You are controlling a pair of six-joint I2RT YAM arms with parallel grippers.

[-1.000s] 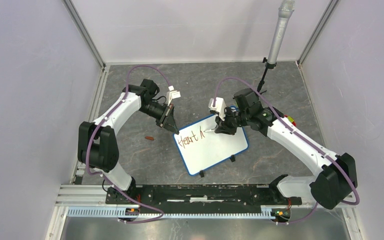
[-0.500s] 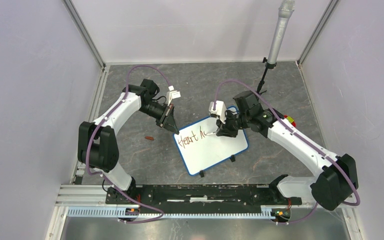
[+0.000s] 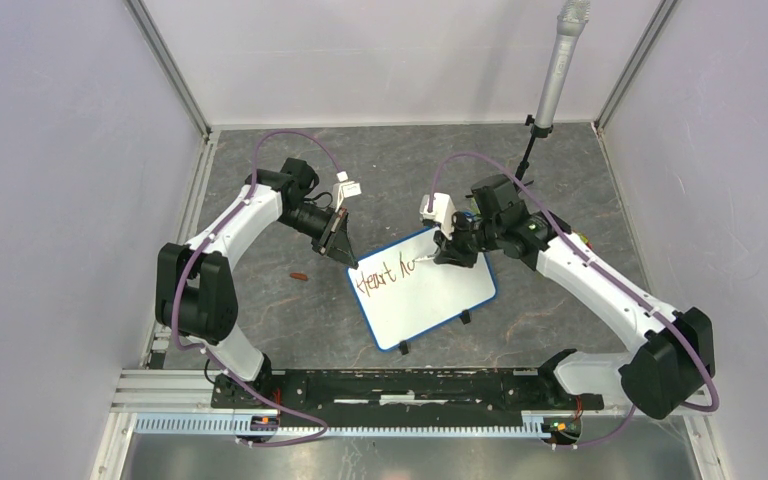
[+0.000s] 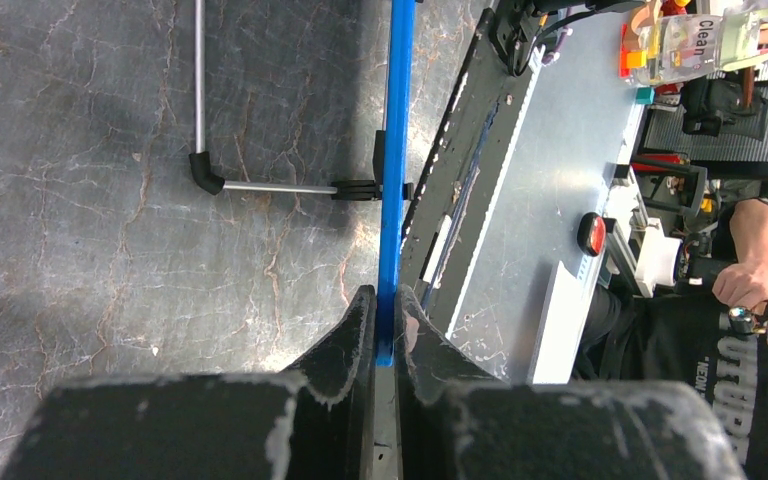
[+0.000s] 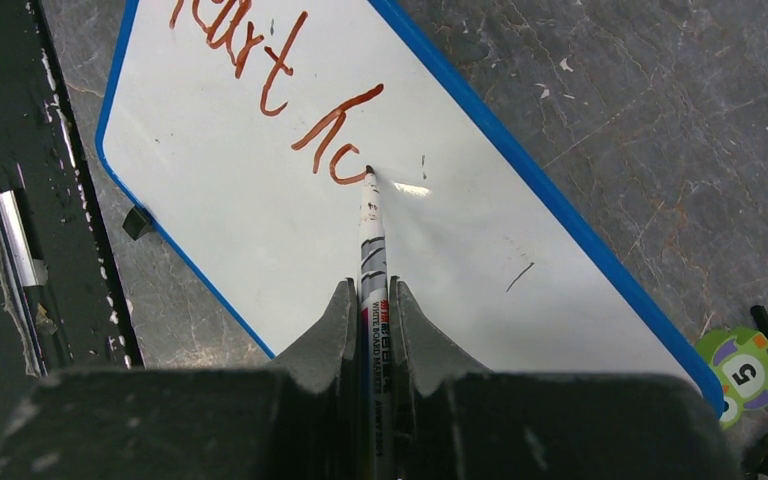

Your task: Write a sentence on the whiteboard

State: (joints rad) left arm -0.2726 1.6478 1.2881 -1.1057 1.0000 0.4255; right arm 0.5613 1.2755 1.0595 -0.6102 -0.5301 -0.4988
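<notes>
Since a second ago your second word has grown: the sentence (image 3: 384, 274) then read "Heart" followed by a nearly complete "h", and now that "h" has a small open curve begun beside it. Your right gripper (image 3: 447, 256) has crept a little toward the board's far edge with that stroke, its fingers closed narrowly on the marker (image 5: 371, 235), whose tip touches the end of the fresh curve. Your left gripper (image 4: 384, 302) has not moved; its fingers stay pinched tight on the blue frame at the far-left corner of the whiteboard (image 3: 434, 300), which lies askew on the grey table (image 3: 380, 170) between the two arms, where it was. In the right wrist view the start of "Heart" is cut off by the top edge, so only "art" and the new letters show, and the marker's rear half is buried between the fingers. In the left wrist view you see the board edge on, a thin blue line running away from the fingers, and none of its writing face. From above, the right gripper covers the board's far-right corner and the marker tip is small but visible. A small brown object (image 3: 300, 275) lies on the table left of the board; what it is cannot be told. A green cartoon-monster cutout (image 5: 745, 372) marked "5" sits just off the board's corner, partly cut off.
</notes>
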